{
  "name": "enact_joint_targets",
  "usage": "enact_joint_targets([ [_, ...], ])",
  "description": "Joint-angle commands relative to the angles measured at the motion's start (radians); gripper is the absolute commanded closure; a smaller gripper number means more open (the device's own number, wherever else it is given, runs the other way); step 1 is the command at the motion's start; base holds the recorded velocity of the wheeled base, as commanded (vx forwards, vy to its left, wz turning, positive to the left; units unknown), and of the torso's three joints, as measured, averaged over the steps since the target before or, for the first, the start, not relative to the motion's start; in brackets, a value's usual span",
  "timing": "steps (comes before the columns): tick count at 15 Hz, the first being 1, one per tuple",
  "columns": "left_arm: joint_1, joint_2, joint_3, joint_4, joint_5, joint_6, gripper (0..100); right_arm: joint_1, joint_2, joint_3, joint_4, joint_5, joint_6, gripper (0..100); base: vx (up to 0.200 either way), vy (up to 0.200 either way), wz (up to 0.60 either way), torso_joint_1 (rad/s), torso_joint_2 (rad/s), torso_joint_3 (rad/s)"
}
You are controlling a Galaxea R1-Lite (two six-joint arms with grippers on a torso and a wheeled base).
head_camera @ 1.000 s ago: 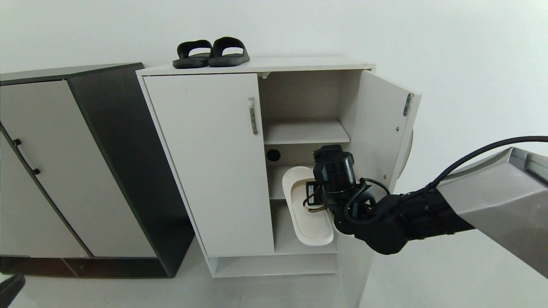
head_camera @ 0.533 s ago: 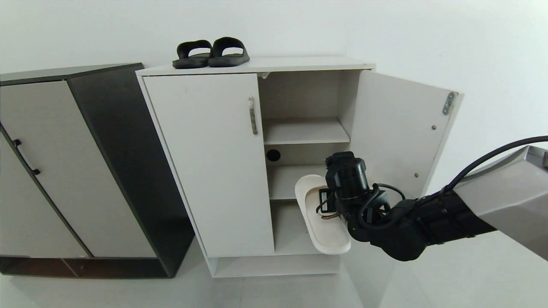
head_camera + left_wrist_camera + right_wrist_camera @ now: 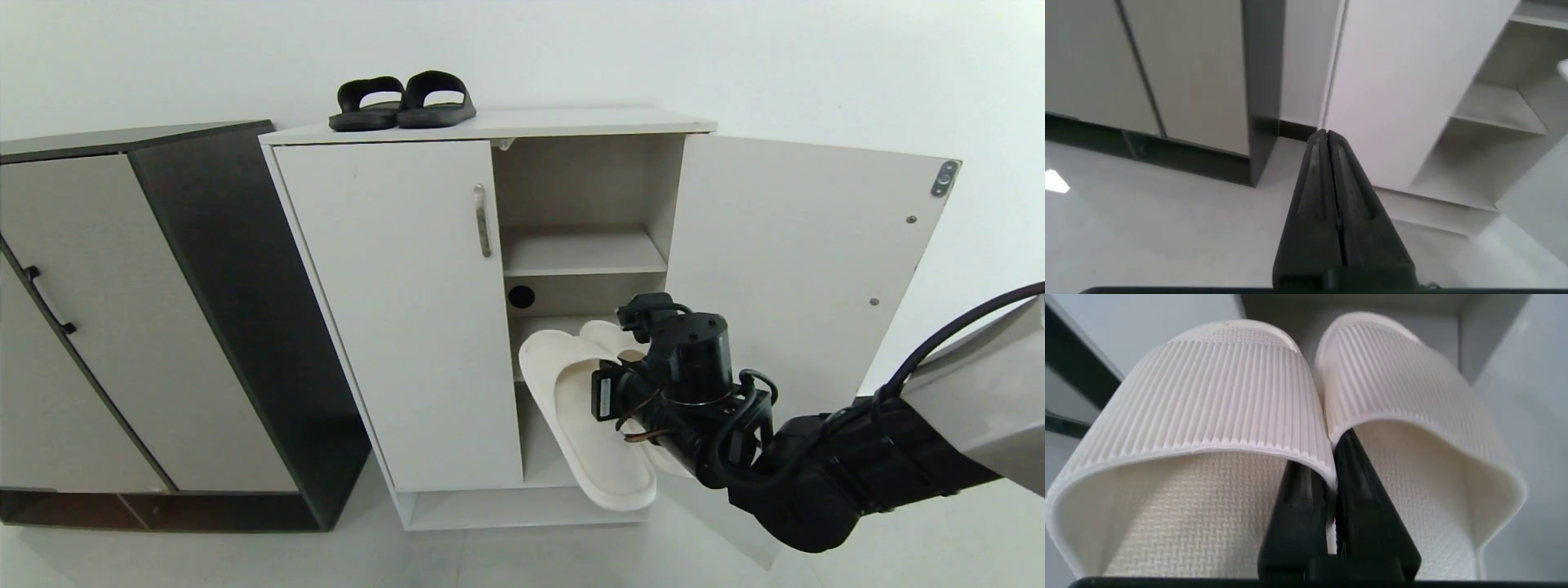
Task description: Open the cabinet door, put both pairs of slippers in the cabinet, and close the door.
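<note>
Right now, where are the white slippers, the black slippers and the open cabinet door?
white slippers [image 3: 584, 425]: head view, flat face of the nearer slipper.
black slippers [image 3: 439, 80]: head view, strap of the slipper nearer the cabinet's middle.
open cabinet door [image 3: 784, 269]: head view, middle of its inner face.

The right pincer's [image 3: 1333, 469] tips are hidden under the straps of the white slippers [image 3: 1208, 416], and both slippers' heels are cut off by the picture's edge. In the head view, the farther slipper is mostly covered by the nearer one and by the right wrist, which also hides part of the open door's [image 3: 800, 269] lower edge. The grey cabinet [image 3: 73, 327] runs off the left edge. The left pincer's [image 3: 1328, 147] base is cut off.
</note>
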State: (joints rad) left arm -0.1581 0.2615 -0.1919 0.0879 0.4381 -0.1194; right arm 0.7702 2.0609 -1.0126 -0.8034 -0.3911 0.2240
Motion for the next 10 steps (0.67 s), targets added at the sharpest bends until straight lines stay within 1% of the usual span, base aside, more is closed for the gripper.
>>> enact_joint_targets([
  [1, 0.068, -0.064, 0.054, 0.000, 0.113, 0.026, 100, 0.009, 0.016, 0.040, -0.023, 0.009, -0.002, 100, 0.000, 0.000, 0.00, 0.000, 0.00, 0.000],
  [2, 0.089, -0.108, 0.092, -0.004, 0.122, 0.047, 100, 0.011, 0.018, 0.051, -0.025, 0.009, 0.000, 100, 0.000, 0.000, 0.00, 0.000, 0.00, 0.000],
  [3, 0.088, -0.180, 0.138, -0.008, 0.119, 0.073, 100, 0.011, 0.016, 0.060, -0.030, 0.009, 0.000, 100, 0.000, 0.000, 0.00, 0.000, 0.00, 0.000],
  [4, 0.088, -0.176, 0.161, -0.050, 0.096, 0.064, 100, 0.015, 0.016, 0.063, -0.039, 0.011, 0.000, 100, 0.000, 0.000, 0.00, 0.000, 0.00, 0.000],
  [5, 0.088, -0.176, 0.180, -0.105, 0.011, 0.069, 100, 0.024, 0.016, 0.075, -0.051, 0.015, 0.000, 100, 0.000, 0.000, 0.00, 0.000, 0.00, 0.000],
  [6, 0.088, -0.176, 0.184, -0.111, -0.085, 0.069, 100, 0.027, 0.016, 0.088, -0.066, 0.034, 0.000, 100, 0.000, 0.000, 0.00, 0.000, 0.00, 0.000],
  [7, 0.088, -0.176, 0.190, -0.117, -0.303, 0.063, 100, 0.038, 0.018, 0.112, -0.105, 0.078, -0.003, 100, 0.000, 0.000, 0.00, 0.000, 0.00, 0.000],
  [8, 0.088, -0.174, 0.190, -0.115, -0.395, 0.064, 100, 0.038, 0.021, 0.124, -0.125, 0.093, -0.006, 100, 0.000, 0.000, 0.00, 0.000, 0.00, 0.000],
  [9, 0.084, -0.174, 0.190, -0.115, -0.424, 0.067, 100, 0.043, 0.025, 0.126, -0.126, 0.093, -0.006, 100, 0.000, 0.000, 0.00, 0.000, 0.00, 0.000],
  [10, 0.081, -0.173, 0.190, -0.114, -0.424, 0.067, 100, 0.043, 0.028, 0.126, -0.129, 0.093, -0.008, 100, 0.000, 0.000, 0.00, 0.000, 0.00, 0.000],
])
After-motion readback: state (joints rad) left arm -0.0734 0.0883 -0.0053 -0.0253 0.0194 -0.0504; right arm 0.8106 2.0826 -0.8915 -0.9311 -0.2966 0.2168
